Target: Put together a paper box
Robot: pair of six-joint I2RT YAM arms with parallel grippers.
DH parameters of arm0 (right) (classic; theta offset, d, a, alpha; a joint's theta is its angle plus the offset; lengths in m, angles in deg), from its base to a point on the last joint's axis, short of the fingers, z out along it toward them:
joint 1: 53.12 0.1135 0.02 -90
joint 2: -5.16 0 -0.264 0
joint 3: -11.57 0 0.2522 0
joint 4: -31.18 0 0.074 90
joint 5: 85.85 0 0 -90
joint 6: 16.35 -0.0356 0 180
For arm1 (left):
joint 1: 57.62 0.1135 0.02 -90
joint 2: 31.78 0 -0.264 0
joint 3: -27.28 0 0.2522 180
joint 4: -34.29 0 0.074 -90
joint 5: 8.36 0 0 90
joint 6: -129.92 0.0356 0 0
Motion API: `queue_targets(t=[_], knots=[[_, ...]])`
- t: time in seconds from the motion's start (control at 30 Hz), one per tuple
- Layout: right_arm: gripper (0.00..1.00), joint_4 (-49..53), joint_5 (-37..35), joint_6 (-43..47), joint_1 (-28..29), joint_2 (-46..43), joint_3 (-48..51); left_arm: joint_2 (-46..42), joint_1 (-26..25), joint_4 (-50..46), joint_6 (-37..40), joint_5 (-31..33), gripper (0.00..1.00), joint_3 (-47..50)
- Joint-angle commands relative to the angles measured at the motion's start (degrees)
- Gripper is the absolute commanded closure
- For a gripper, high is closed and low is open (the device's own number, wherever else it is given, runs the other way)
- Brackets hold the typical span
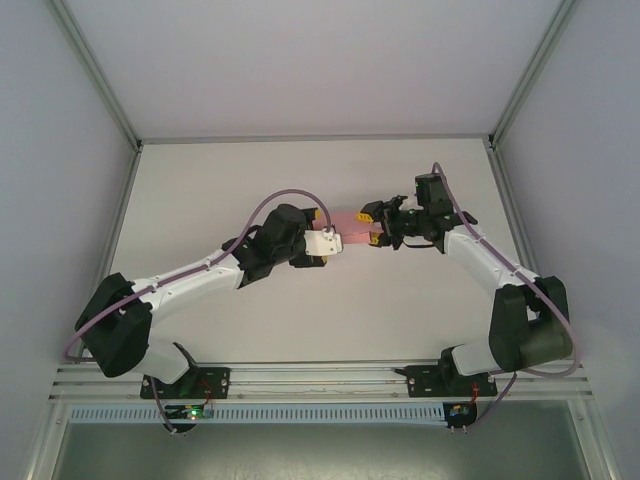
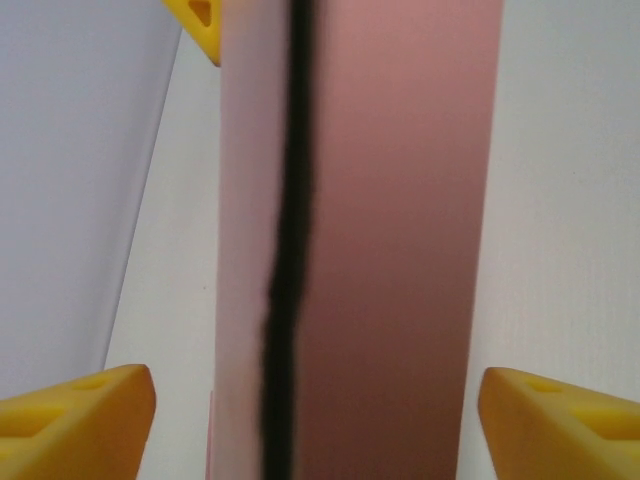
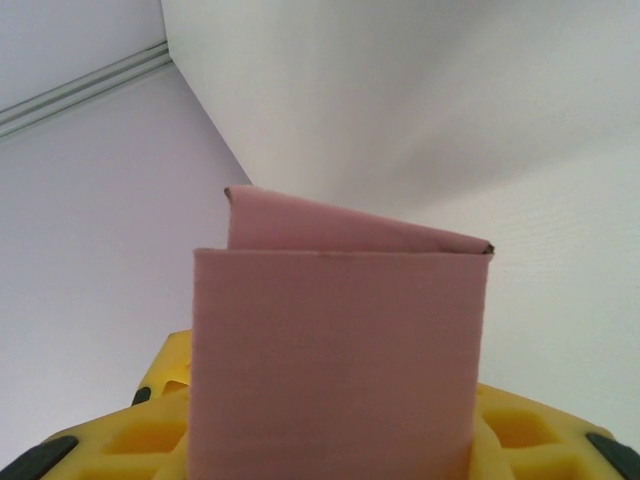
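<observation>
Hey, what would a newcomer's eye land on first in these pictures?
The pink paper box at the middle of the table, with the left gripper and right gripper flanking it from either side. In the right wrist view it rises from the yellow fingers that grip it, a folded flap behind its front panel; in the left wrist view a dark seam runs down it.

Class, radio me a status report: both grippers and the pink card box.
Left gripper open, astride the pink thin-card paper box. Right gripper shut on its far end. Box partly folded, not yet squared. Nothing in the way.
</observation>
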Motion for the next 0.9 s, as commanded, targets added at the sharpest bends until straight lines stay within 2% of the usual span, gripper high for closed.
queue_targets(t=[0.0, 0.03, 0.17, 0.27, 0.3, 0.33, 0.47, 0.53, 0.57, 0.6, 0.87], knots=[[0.61, -1.0, 2.3, -1.2, 0.2, -1.1, 0.9, 0.1, -0.6, 3.7, 0.3, -0.1, 0.26, -0.8], [0.57, -1.1, 2.3, -1.2, 0.3, -1.0, 1.0, 0.2, -0.6, 3.9, 0.3, 0.0, 0.32, -0.9], [0.59, -1.8, 2.7, -1.2, 0.2, -1.0, 1.4, -0.1, -0.6, 4.1, 0.0, 0.7, 0.42, -1.0], [0.51, -1.9, 2.4, -0.9, 0.3, -1.5, 1.7, -0.9, -0.6, 3.8, 0.0, 0.2, 0.48, -0.9], [0.42, -1.9, 2.1, -0.9, 0.2, -1.8, 1.7, -1.2, -0.6, 4.0, -0.2, 0.1, 0.5, -0.7], [0.38, -1.9, 1.8, -0.8, 0.2, -2.1, 1.8, -1.3, -0.6, 3.8, -0.1, 0.0, 0.5, -0.7], [0.36, -2.0, 1.1, 0.7, 0.3, -2.9, 1.7, -1.5, -0.6, 1.9, 0.2, -0.9, 0.52, -1.1], [0.32, -2.0, 0.6, 0.9, 0.2, -3.5, 1.8, -1.6, -0.6, 1.2, 0.2, -1.3, 0.53, -1.1], [0.22, -1.9, 0.2, 1.2, 0.0, -3.8, 2.0, -1.8, -0.6, 0.4, 0.6, -1.7, 0.53, -1.2], [0.02, -1.8, -0.5, 1.5, -0.1, -4.2, 2.1, -1.9, -0.6, -0.1, 0.8, -1.8, 0.55, -1.0], [0.02, 1.0, -9.0, 5.3, -7.3, -12.6, 6.8, -2.8, 1.6, -12.5, 2.4, -6.0, 0.56, -3.4]])
